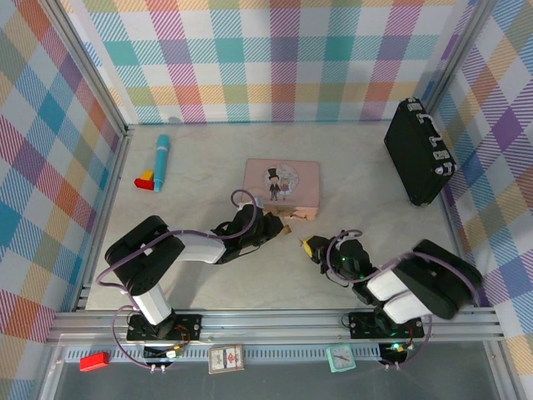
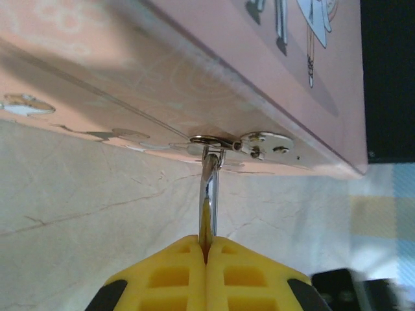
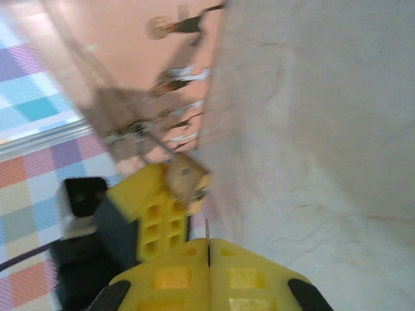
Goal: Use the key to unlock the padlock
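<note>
Sitting between left tool [image 2: 206, 243] tips: padlock [image 3: 185, 176]

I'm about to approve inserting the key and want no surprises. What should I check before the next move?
1. The left gripper is shut on the small brass-gold padlock: ok.
2. The thin silver shackle is hooked into the metal hasp of the pink rectangular tin: ok.
3. The right gripper is shut on the thin silvery metal key, with the tip protruding: ok.
4. Key tip lined up with the padlock: cannot tell; the right wrist view is blurred.
5. Key seated in the padlock: not ok; they are apart.
</note>
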{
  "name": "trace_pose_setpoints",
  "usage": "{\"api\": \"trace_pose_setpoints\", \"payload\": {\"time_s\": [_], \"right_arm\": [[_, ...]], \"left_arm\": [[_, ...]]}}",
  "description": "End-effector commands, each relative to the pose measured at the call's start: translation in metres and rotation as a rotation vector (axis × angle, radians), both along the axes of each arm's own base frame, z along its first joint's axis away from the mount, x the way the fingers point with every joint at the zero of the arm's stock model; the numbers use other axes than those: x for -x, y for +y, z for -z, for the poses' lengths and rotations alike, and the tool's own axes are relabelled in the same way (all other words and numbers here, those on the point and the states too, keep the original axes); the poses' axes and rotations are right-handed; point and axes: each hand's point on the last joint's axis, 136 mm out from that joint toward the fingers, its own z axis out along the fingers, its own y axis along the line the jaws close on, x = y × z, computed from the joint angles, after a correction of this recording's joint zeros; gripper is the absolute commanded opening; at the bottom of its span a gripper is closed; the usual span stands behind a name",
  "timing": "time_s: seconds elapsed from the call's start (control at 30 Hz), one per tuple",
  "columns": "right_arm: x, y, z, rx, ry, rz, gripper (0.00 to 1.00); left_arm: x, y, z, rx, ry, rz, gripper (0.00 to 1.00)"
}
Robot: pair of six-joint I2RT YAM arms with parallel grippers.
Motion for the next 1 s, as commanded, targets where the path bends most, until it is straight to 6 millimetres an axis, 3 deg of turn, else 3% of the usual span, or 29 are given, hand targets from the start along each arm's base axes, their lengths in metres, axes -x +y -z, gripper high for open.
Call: {"api": "trace_pose_setpoints", "payload": {"time_s": [0.0, 0.1, 0.17, 0.27, 0.5, 0.63, 0.87, 0.97], "right_arm": [[0.007, -0.019, 0.006, 0.162, -0.003, 0.004, 0.0], [0.015, -0.043, -0.01, 0.313, -0.063, 0.02, 0.0], [0.02, -0.061, -0.029, 0.344, -0.147, 0.052, 0.0], [0.03, -0.074, -0.041, 0.336, -0.219, 0.056, 0.0], [0.05, -0.07, -0.012, 0.282, -0.146, -0.014, 0.0], [0.048, -0.07, -0.019, 0.284, -0.168, -0.011, 0.0], [0.045, -0.066, -0.032, 0.299, -0.198, -0.028, 0.0], [0.043, -0.063, -0.031, 0.299, -0.191, -0.035, 0.0]], "left_arm": [[0.011, 0.014, 0.023, -0.188, -0.018, 0.063, 0.0], [0.012, 0.013, 0.027, -0.25, -0.074, 0.108, 0.0], [0.012, 0.012, 0.027, -0.277, -0.127, 0.138, 0.0], [0.01, 0.01, 0.027, -0.283, -0.198, 0.165, 0.0], [0.003, -0.002, 0.024, -0.245, -0.35, 0.23, 0.07], [0.001, 0.001, 0.027, -0.214, -0.397, 0.238, 0.16], [0.004, 0.014, 0.03, -0.216, -0.467, 0.269, 0.41], [0.006, 0.009, 0.036, -0.208, -0.466, 0.322, 0.46]]}}
